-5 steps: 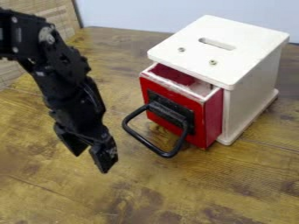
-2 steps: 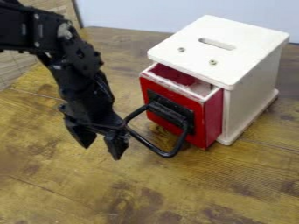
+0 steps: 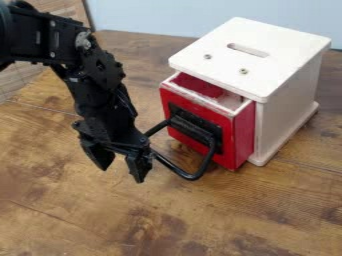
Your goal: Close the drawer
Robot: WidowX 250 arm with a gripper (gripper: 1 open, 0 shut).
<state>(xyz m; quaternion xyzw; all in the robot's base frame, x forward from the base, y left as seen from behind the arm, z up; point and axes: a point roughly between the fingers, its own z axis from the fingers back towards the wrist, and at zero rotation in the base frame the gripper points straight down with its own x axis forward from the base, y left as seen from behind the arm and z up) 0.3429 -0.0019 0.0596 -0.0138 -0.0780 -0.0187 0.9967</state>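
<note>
Slightly nearer the black loop handle (image 3: 189, 172) now, the gripper (image 3: 118, 163) hangs with its fingertips apart beside it; the red drawer (image 3: 211, 122) sits partly out of the white box (image 3: 287, 92), bare wooden table (image 3: 80, 215) in front

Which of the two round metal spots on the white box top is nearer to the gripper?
The left one in the view, just in front of the slot's left end; the other sits further right, farther from the gripper.
</note>
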